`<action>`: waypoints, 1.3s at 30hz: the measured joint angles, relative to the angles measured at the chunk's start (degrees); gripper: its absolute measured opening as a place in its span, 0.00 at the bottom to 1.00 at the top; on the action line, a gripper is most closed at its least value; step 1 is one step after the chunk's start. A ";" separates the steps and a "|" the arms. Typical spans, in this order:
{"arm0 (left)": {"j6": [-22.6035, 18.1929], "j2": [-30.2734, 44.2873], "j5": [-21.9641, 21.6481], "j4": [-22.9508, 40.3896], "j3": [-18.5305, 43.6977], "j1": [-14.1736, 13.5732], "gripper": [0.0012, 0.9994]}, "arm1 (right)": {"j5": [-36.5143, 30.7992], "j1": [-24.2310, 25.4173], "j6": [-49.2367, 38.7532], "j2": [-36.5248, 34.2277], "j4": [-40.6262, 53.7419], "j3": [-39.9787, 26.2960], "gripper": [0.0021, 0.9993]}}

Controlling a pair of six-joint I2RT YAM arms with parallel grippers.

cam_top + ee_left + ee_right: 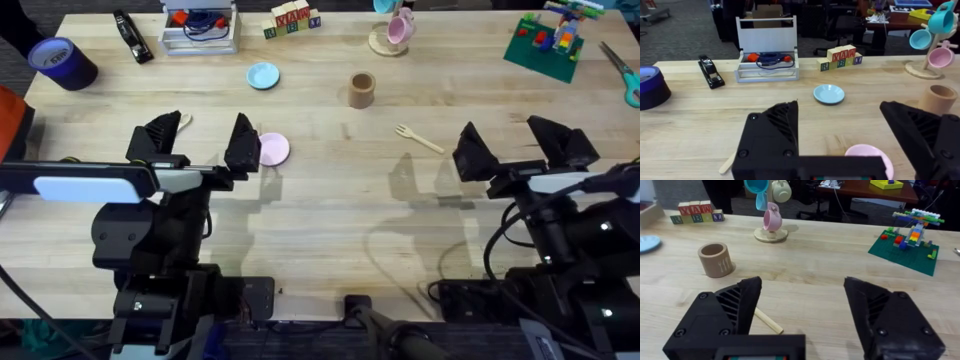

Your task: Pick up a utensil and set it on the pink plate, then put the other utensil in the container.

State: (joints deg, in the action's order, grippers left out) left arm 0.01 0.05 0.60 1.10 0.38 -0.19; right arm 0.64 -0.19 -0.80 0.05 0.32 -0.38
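Note:
The utensil point(184, 120), a pale wooden piece with a rounded end, lies on the table and is mostly hidden under my left gripper point(200, 140). Its handle tip point(727, 162) shows beside one finger. That gripper is open and empty, hovering just left of the pink plate point(273, 150), which also sits below its jaws point(867, 154). The other utensil, a small wooden fork point(418, 138), lies right of centre, with its handle point(767, 320) in the right wrist view. My right gripper point(515, 147) hangs open and empty to the fork's right. The tan container point(361, 90) stands upright beyond the fork.
A light blue plate point(263, 75) lies behind the pink one. Along the far edge are a white tray point(200, 28), letter blocks point(291, 18), a mug stand with a pink mug point(398, 32), a green brick baseplate point(545, 45), a tape roll point(62, 62) and a stapler point(132, 36).

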 joint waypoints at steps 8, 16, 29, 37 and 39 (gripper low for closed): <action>-0.02 0.00 0.02 0.00 0.00 0.00 0.99 | -0.02 0.00 0.02 0.00 0.20 0.00 1.00; -0.04 0.00 0.00 -0.07 0.02 0.00 1.00 | 0.03 0.00 0.00 0.00 -0.27 0.00 1.00; -0.04 0.00 -0.02 22.87 20.07 0.00 1.00 | 0.68 0.00 -0.02 -0.07 19.82 -18.36 1.00; 0.28 2.38 -0.02 40.24 39.52 0.00 0.99 | 0.70 -0.01 -0.01 -3.49 37.00 -37.18 0.99; 0.56 4.21 -0.02 43.75 43.82 0.00 0.99 | 0.68 -0.02 -0.02 -5.80 40.54 -40.76 1.00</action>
State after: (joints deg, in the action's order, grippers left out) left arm 0.57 4.26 0.58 44.85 44.20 -0.19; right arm 1.32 -0.20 -0.82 -5.74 40.85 -41.14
